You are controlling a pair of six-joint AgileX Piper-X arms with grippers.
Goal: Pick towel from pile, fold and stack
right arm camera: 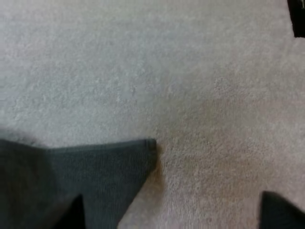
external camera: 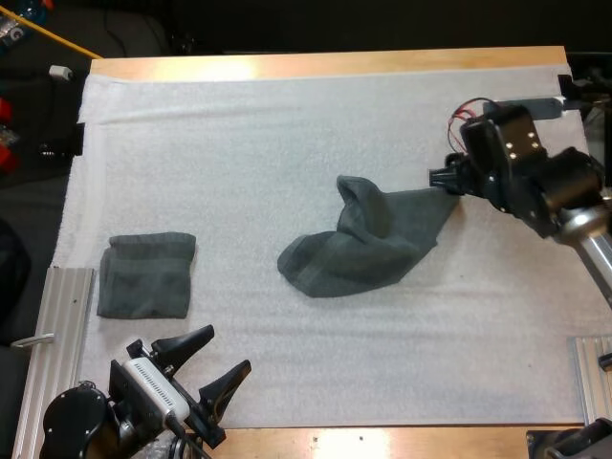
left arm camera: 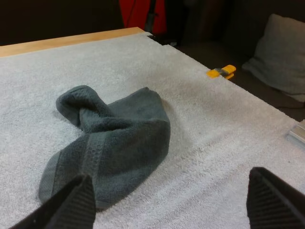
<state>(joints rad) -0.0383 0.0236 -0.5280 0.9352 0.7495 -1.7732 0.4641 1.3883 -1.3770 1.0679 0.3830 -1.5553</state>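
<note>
A crumpled dark grey-green towel [external camera: 363,239] lies mid-mat with one end humped up. A folded towel [external camera: 148,275] lies flat at the mat's left side. My right gripper [external camera: 442,179] hovers at the crumpled towel's right corner. In the right wrist view its fingers [right arm camera: 281,212] stand wide apart, open, and the towel corner [right arm camera: 100,171] reaches in by one of them. My left gripper [external camera: 215,361] is open near the mat's front edge, just in front of the folded towel. It looks across at the crumpled towel [left arm camera: 109,143] past its spread fingers [left arm camera: 71,205].
The white mat [external camera: 287,134] covers most of the wooden table [external camera: 325,63]. Metal rails [external camera: 53,325] flank the mat at the front left and front right. An orange clip [left arm camera: 221,71] sits at the mat's edge in the left wrist view.
</note>
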